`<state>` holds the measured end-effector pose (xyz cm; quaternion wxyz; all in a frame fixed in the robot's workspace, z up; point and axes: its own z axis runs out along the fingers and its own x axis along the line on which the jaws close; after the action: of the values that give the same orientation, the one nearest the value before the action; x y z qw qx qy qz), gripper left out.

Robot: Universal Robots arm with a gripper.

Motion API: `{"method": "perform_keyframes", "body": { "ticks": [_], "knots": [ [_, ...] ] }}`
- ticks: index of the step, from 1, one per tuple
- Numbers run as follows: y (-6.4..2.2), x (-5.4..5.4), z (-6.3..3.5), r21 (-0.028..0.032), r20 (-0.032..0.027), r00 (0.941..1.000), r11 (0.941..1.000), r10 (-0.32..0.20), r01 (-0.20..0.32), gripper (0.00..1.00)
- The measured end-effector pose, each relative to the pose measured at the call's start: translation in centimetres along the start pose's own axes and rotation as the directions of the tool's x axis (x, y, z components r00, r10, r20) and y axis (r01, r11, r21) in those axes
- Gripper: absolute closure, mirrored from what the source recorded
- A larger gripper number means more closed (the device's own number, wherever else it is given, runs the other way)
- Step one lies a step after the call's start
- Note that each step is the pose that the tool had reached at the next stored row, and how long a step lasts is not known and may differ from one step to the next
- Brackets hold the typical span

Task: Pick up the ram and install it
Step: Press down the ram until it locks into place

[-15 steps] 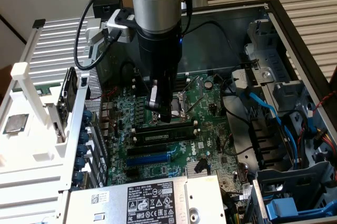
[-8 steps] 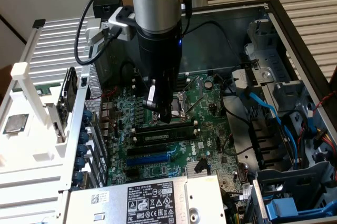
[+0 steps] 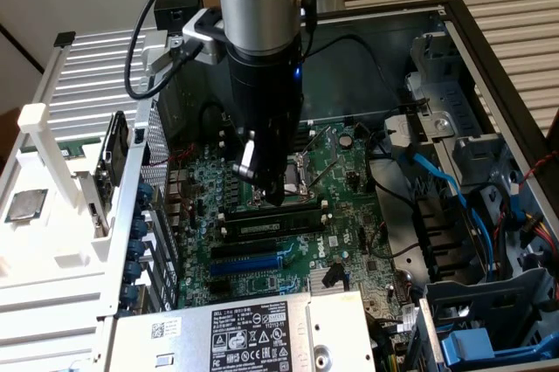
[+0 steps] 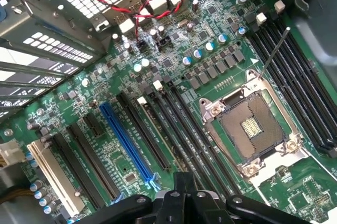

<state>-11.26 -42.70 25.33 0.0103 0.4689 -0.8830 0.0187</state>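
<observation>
End effector: the end effector [image 3: 276, 195] is seen shut, its fingertips brought together. No gap is seen between them and nothing is held in them. It is poised over the board, just above the ram and beside the CPU socket [image 3: 302, 182].
Ram, exterior view: the ram [image 3: 272, 216] is seen standing on edge in a black memory slot, between the CPU socket and the blue expansion slot [image 3: 249, 260]. It runs level along the slot.
Ram, wrist view: the ram [image 4: 160, 137] is viewed edge-on as a thin line in one of the long dark slots. Its pale end is seen near the middle of the motherboard [image 4: 221, 71], and its other end runs under the end effector [image 4: 182, 182].
Contact: the shut fingertips are judged to be touching the ram's upper edge or just above it. Which of the two cannot be told.
Done so far: the placing is judged complete, since the ram is no longer gripped and has been set into a slot.
Left to do: full seating cannot be confirmed. Whether the white end clips have closed on the ram is too small to be made out.
Neighbouring parts: the empty CPU socket [image 4: 251, 126] is seen with its lever raised. A further bank of memory slots [image 4: 295, 77] lies empty on its far side.
Setting: the work is carried out inside an open computer case [image 3: 489, 58].
</observation>
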Motion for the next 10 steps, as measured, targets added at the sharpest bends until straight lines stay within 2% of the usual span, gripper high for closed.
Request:
{"method": "perform_keyframes", "body": {
  "ticks": [5, 10],
  "knots": [
    [0.01, 0.00, 0.00, -0.0010, -0.0020, 0.9981, 0.9981, 0.062, -0.062, 0.90],
    [0.00, 0.00, 0.00, -0.0025, -0.0031, 0.9925, 0.9925, 0.123, -0.123, 0.90]
  ]
}}
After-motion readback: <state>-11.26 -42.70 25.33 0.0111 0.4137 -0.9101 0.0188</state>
